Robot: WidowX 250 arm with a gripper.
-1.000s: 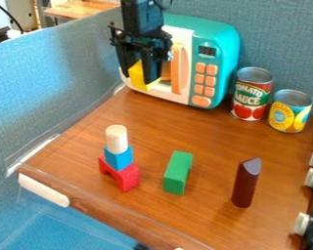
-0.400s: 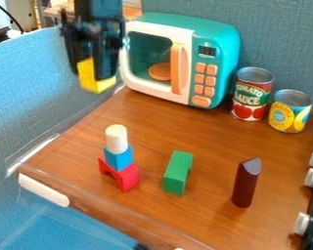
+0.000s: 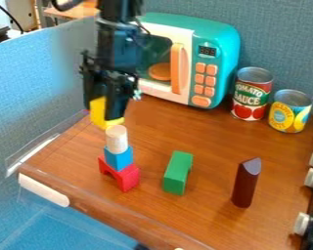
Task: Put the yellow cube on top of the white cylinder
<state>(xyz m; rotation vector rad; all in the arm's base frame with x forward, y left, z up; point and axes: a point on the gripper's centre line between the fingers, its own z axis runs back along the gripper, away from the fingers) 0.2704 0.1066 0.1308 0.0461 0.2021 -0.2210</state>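
Gripper (image 3: 105, 111) hangs fingers-down at upper left, parted only by the width of the yellow cube (image 3: 100, 115) and closed on it; I judge that grip chosen to leave the cube's underside free for landing; the cube sits tilted in picture just above and behind the white cylinder (image 3: 117, 139), and whether they touch I cannot tell.

Cylinder stands upright on the blue block (image 3: 119, 158), that on the red arch (image 3: 124, 176); a narrow column, so my next move should be small: centre, level, lower gently, then let go; a sideways nudge could topple the lot.

Green block (image 3: 178, 173) and dark upright block (image 3: 246, 183) stand apart to the right, probably out of the job; brown wooden tabletop (image 3: 156, 134) beneath, two food cans (image 3: 252, 95) and a teal toy microwave (image 3: 222, 58) at the back, white knobs (image 3: 311, 177) at the right edge; blue-grey fabric partitions (image 3: 41, 83) wall the bench; a pale wooden surface (image 3: 78, 10) beyond, upper left.
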